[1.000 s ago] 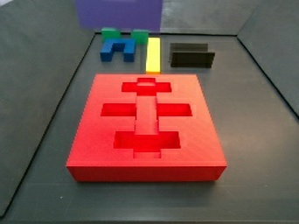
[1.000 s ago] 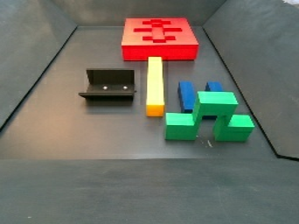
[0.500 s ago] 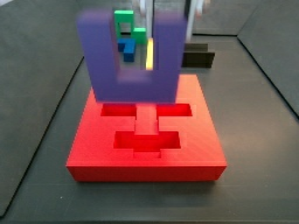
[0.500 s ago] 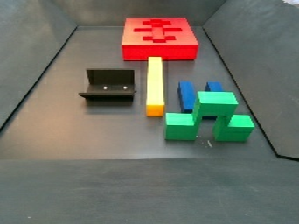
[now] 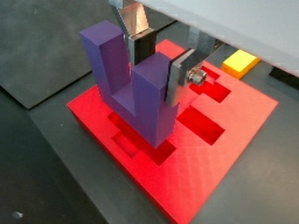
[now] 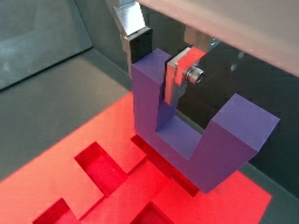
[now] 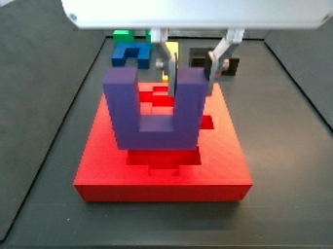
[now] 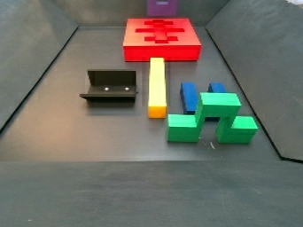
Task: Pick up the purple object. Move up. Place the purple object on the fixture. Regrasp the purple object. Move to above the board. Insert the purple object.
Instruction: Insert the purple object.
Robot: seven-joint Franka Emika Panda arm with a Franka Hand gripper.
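Gripper (image 7: 193,60) hangs over the board (image 7: 97,156) and is clenched on one prong of the purple object (image 7: 156,112); in both wrist views the silver fingers (image 5: 184,74) (image 6: 179,74) press the two sides of that prong. The purple object stands upright with the prongs up and its base down, low over the red top, at about the end recess farthest from the yellow bar. I cannot tell if the base already touches the board or is only just above it.

In a side view only a small purple part (image 8: 161,5) shows at 12 o'clock, beyond the board (image 8: 133,43). In that view the fixture (image 8: 110,88) stands at 9 o'clock from the yellow bar (image 8: 157,87), well apart from the board. The blue block (image 8: 190,96) and green blocks (image 8: 211,118) lie at 3 to 5 o'clock of the yellow bar.
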